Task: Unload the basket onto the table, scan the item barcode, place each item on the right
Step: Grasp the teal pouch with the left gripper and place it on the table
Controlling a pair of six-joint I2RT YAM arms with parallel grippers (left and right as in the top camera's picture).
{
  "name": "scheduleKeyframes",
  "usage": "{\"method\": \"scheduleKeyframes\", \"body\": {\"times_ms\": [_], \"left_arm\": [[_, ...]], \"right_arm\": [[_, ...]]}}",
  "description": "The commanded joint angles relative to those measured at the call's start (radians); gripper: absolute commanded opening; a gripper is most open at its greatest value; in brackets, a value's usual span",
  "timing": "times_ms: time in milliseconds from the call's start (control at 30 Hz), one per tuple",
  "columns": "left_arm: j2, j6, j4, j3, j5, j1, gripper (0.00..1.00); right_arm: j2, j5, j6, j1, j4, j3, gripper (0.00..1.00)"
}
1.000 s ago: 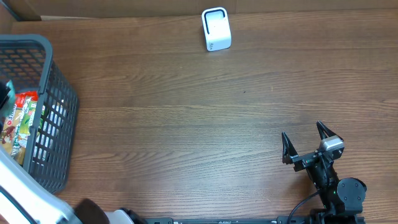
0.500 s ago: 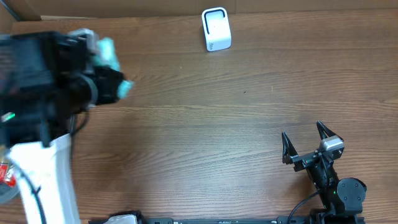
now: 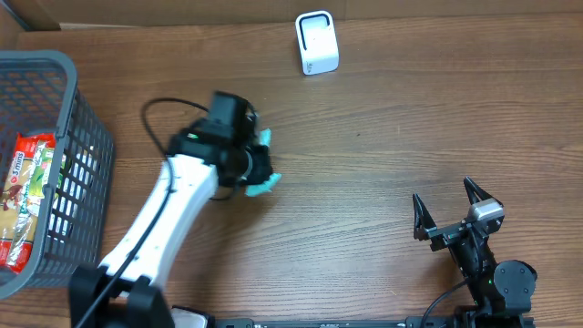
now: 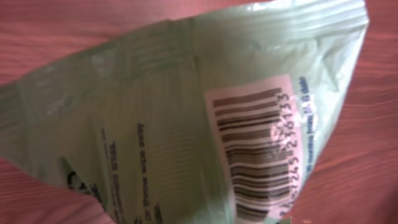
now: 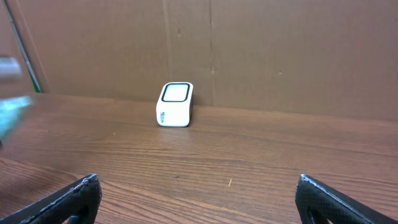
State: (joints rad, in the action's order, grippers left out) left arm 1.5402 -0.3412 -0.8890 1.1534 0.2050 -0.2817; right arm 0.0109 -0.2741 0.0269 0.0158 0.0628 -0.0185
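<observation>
Pale green packet (image 4: pixel 155 112), pinched in the left gripper (image 3: pixel 255 173), has come from the left-edge basket (image 3: pixel 86 137) to the table's (image 3: pixel 383 137) middle; scanning at the far-edge scanner (image 3: pixel 316 43) remains. Right gripper (image 3: pixel 444 194) gapes empty.

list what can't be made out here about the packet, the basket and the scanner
packet: left wrist view, small print blurred, edges cut off by the frame.
left gripper: overhead, fingers hidden under its own wrist and the packet.
basket: overhead, cut off by the left edge; snack packs inside partly hidden behind its wall.
scanner: overhead and right wrist views, label too small to read.
</observation>
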Motion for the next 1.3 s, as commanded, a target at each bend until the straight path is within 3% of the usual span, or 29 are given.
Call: {"method": "scheduleKeyframes", "body": {"times_ms": [0,100,167,200,267,333,500,667,800,933,1100,1133,1267], "left_arm": [[0.063,-0.127,0.079,-0.065,-0.006,-0.072,0.04],[0.122,-0.148,0.121,-0.075,-0.006,-0.119,0.1],[0.151,-0.154,0.138,-0.075,-0.006,-0.139,0.24],[0.159,-0.158,0.144,-0.075,-0.006,-0.145,0.4],[0.158,-0.157,0.153,-0.069,-0.006,-0.146,0.58],[0.151,-0.152,0.144,-0.046,-0.006,-0.139,0.7],[0.097,-0.125,0.002,0.115,-0.011,-0.109,0.75],[0.01,-0.046,-0.226,0.397,-0.099,-0.073,0.75],[-0.055,-0.024,-0.393,0.649,-0.271,-0.037,0.98],[-0.097,-0.016,-0.523,0.849,-0.369,0.069,1.0],[-0.138,-0.014,-0.609,0.951,-0.395,0.346,1.0],[-0.144,-0.03,-0.618,0.951,-0.385,0.47,1.0],[-0.126,-0.048,-0.62,0.948,-0.277,0.745,1.0]], "right_arm": [[-0.008,-0.004,0.004,0.006,-0.005,0.011,1.0],[-0.008,-0.004,0.004,0.006,-0.005,0.011,1.0],[-0.008,-0.004,0.004,0.006,-0.005,0.011,1.0],[-0.008,-0.004,0.004,0.006,-0.005,0.011,1.0],[-0.008,-0.004,0.004,0.006,-0.005,0.011,1.0],[-0.008,-0.004,0.004,0.006,-0.005,0.011,1.0],[-0.008,-0.004,0.004,0.006,-0.005,0.011,1.0],[-0.008,-0.004,0.004,0.006,-0.005,0.011,1.0],[-0.008,-0.004,0.004,0.006,-0.005,0.011,1.0],[-0.008,-0.004,0.004,0.006,-0.005,0.011,1.0],[-0.008,-0.004,0.004,0.006,-0.005,0.011,1.0],[-0.008,-0.004,0.004,0.006,-0.005,0.011,1.0],[-0.008,-0.003,0.004,0.006,-0.005,0.011,1.0]]}}
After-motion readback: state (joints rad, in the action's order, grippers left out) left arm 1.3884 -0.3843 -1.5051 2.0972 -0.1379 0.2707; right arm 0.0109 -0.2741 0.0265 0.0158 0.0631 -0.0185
